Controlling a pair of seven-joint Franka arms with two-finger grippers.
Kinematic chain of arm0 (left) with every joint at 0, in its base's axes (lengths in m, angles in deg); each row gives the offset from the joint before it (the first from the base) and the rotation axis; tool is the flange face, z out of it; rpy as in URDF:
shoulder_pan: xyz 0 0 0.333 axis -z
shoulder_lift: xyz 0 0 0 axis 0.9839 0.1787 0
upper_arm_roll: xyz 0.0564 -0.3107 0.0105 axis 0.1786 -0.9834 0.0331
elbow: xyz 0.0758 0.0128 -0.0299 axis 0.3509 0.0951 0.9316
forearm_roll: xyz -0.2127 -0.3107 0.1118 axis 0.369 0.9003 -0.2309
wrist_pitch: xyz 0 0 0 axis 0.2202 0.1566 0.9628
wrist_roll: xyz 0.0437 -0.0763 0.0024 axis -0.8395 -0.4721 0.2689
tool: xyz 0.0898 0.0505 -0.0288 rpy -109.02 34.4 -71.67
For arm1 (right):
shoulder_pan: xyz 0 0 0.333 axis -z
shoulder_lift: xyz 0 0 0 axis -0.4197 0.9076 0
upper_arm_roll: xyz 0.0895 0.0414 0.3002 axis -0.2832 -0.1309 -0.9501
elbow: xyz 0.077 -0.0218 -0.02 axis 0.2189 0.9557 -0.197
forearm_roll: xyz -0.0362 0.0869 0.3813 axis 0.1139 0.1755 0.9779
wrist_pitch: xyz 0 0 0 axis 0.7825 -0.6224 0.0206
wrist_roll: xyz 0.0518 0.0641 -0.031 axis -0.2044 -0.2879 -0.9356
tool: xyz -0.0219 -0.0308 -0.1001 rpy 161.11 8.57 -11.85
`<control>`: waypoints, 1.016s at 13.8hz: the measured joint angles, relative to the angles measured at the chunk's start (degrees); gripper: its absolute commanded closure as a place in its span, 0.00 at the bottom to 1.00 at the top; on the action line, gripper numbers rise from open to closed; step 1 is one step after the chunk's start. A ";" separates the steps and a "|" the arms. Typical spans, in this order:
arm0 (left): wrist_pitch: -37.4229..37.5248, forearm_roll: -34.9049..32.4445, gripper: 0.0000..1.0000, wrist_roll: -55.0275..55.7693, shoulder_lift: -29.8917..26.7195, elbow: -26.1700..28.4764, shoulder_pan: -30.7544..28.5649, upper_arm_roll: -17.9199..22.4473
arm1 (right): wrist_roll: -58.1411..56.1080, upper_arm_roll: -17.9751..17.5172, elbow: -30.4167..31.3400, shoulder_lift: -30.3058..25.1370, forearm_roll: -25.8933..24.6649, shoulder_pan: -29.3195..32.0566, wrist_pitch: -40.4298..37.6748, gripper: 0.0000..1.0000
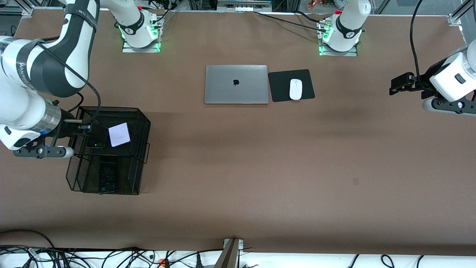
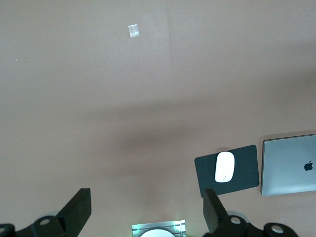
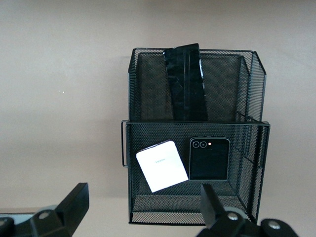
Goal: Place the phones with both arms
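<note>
Front view: the right gripper [image 1: 83, 128] hangs over the upper tier of a black mesh basket [image 1: 143, 123] toward the right arm's end of the table. In that tier lie the lavender-white phone [image 1: 119, 134] and the small black phone [image 1: 96, 142]; the long black phone [image 1: 108, 175] sits in the lower tier, nearer the camera. The left gripper [image 1: 399, 83] waits over bare table at the left arm's end, well apart from the laptop [image 1: 236, 84] and mouse [image 1: 295, 89].

Left wrist view: the left gripper's fingers [image 2: 79, 210] stand wide apart, holding nothing.

Right wrist view: the fingers [image 3: 74, 200] are spread wide and empty. All three phones appear housed, so placing looks finished; the next move is judged a clear withdrawal upward from the basket.
</note>
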 measured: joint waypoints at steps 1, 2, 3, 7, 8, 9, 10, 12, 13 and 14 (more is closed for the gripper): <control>0.00 0.00 0.00 0.00 0.00 0.00 -0.05 0.00 | 0.70 -1.53 -1.08 -0.08 -0.01 1.78 -0.17 0.00; 0.00 0.00 0.00 0.00 0.00 0.01 -0.07 0.00 | 1.76 -5.53 -3.40 -0.26 -0.35 5.44 -1.10 0.00; 0.00 0.00 0.00 0.00 0.00 0.01 -0.07 0.00 | 3.36 -10.90 -6.54 -0.31 -1.68 10.06 -2.56 0.00; 0.00 0.00 0.00 0.00 0.00 0.02 -0.09 0.02 | 7.88 -32.39 -13.84 -1.58 -13.65 25.73 -4.96 0.00; 0.00 0.00 0.00 0.00 0.00 0.02 -0.10 0.02 | 8.61 -38.98 -14.35 -2.56 -17.47 30.22 -4.95 0.00; 0.01 0.00 0.00 0.00 0.00 0.02 -0.10 0.02 | 9.74 -45.93 -14.65 -3.73 -21.85 34.91 -4.89 0.01; 0.01 0.00 0.00 0.00 0.00 0.03 -0.10 0.02 | 11.15 -52.75 -14.70 -4.99 -25.87 39.40 -4.83 0.01; 0.01 0.00 0.00 0.00 0.00 0.03 -0.10 0.02 | 13.71 -62.16 -13.20 -7.40 -29.76 45.75 -3.61 0.01; 0.01 0.00 0.00 0.00 0.00 0.03 -0.10 0.02 | 14.14 -64.44 -10.34 -9.09 -30.21 47.65 -0.73 0.00; 0.02 0.00 0.00 0.00 0.00 0.04 -0.10 0.02 | 14.17 -66.30 -6.03 -11.25 -30.30 49.37 3.32 0.00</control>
